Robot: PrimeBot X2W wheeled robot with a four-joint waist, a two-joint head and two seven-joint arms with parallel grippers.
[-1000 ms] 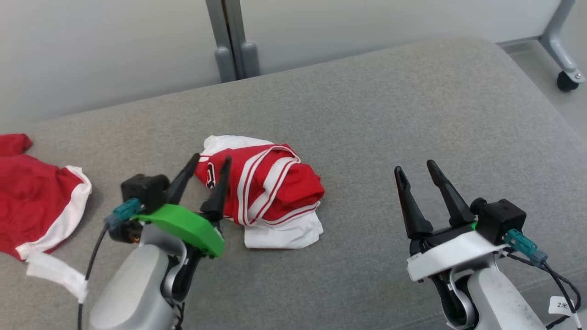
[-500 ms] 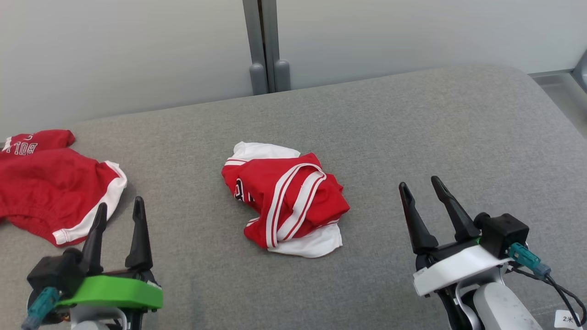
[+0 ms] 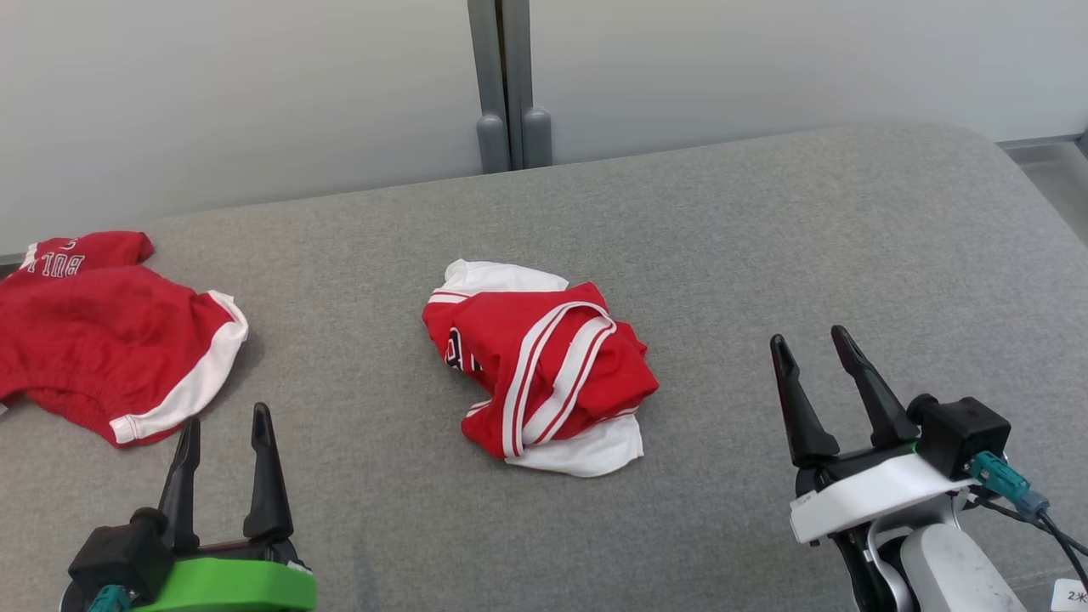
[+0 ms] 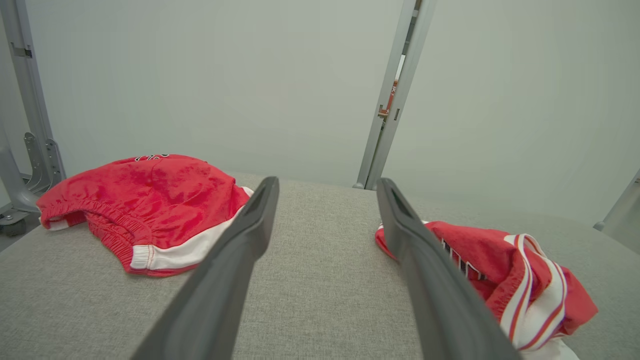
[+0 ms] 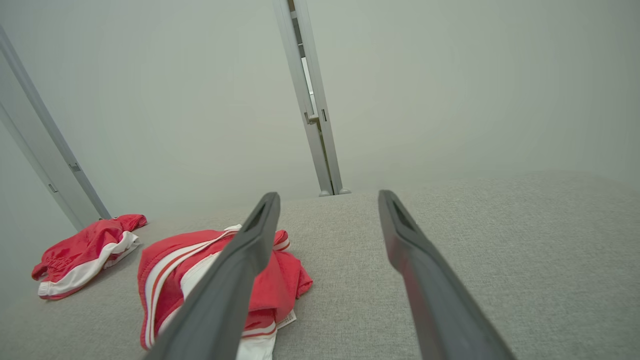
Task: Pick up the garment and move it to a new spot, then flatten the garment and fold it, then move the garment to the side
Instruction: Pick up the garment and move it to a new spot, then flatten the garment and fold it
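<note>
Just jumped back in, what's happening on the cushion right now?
Nothing is held. The left gripper and right gripper are both open, at the near side of the grey cushion. The bundled red-and-white garment lies between them, touched by neither. A second red garment sits at the far left.

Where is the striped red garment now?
In the head view, the striped garment lies at the centre of the grey cushion, to the right of the red shorts.

Letters BUL on red shorts (image 3: 110, 331), 2 on cable tag (image 3: 1071, 594)
</note>
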